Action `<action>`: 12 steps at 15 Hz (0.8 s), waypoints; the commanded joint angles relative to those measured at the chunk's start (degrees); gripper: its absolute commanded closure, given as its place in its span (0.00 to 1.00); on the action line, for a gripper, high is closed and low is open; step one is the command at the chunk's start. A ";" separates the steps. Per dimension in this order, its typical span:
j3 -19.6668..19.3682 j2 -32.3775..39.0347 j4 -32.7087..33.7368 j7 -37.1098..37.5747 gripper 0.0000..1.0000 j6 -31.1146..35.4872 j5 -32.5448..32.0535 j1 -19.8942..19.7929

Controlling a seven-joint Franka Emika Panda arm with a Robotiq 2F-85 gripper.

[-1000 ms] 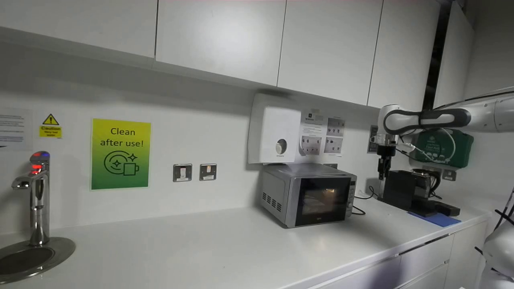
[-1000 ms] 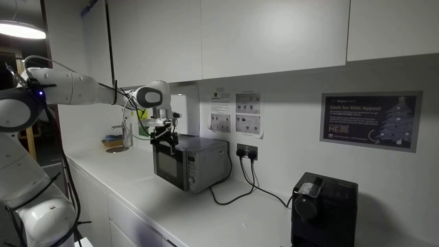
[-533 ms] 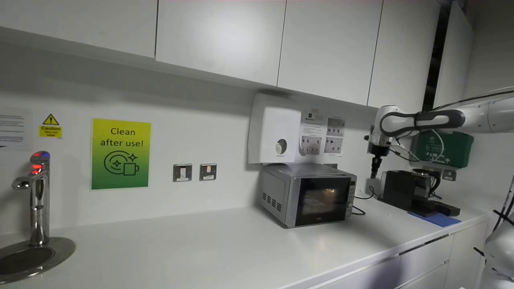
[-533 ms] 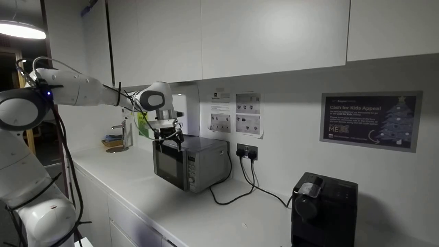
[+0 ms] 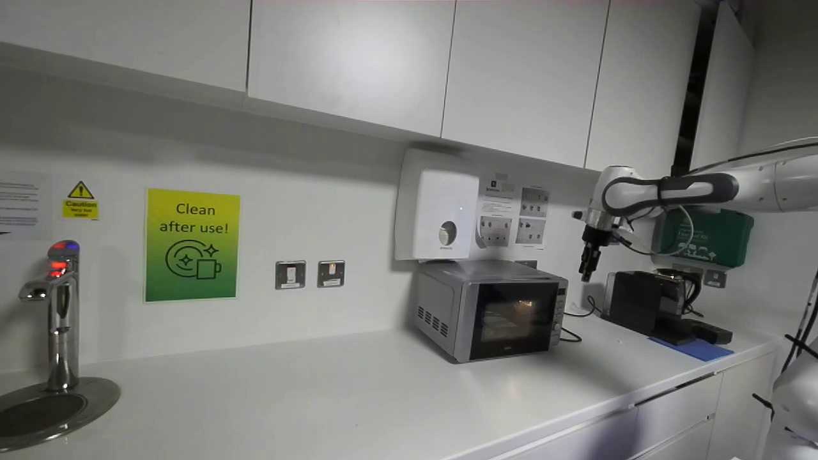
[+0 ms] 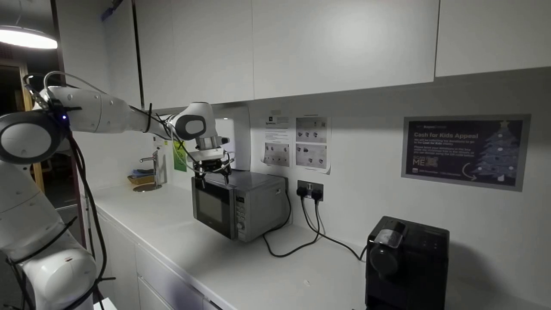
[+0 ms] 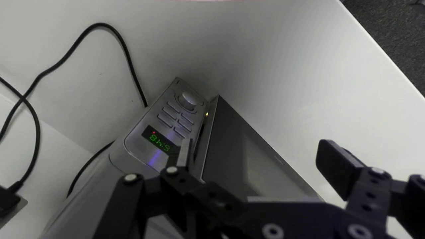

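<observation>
My gripper is black and hangs in the air by the control-panel end of the grey microwave. In an exterior view the gripper appears in front of the microwave's upper front edge. In the wrist view the jaws are wide apart with nothing between them. One finger overlaps the panel beside the green display; the other is over the worktop, beyond the dark door. I cannot tell whether a finger touches the microwave. A narrow gap with a yellow glint shows between panel and door.
A black coffee machine stands on the white worktop beside the microwave. Black cables run to a wall socket. A white dispenser hangs above the microwave, under wall cupboards. A tap is at the far end.
The gripper has moved a little towards the microwave and its hand has tilted and turned, so both fingers now show apart. The microwave and other objects have not moved.
</observation>
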 commanded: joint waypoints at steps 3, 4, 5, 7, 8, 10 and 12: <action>-1.13 1.02 1.64 -7.93 0.00 3.48 2.96 1.24; -1.25 1.10 1.74 -9.32 0.00 3.89 3.49 1.38; -1.30 1.16 1.79 -10.32 0.00 4.18 3.98 1.48; -1.41 1.28 1.98 -12.68 0.00 4.20 4.96 1.57; -1.45 1.27 2.02 -13.77 0.00 4.10 5.35 1.57; -1.54 1.33 2.22 -16.03 0.00 3.81 6.24 1.58; -1.56 1.41 2.44 -17.91 0.00 3.49 6.93 1.52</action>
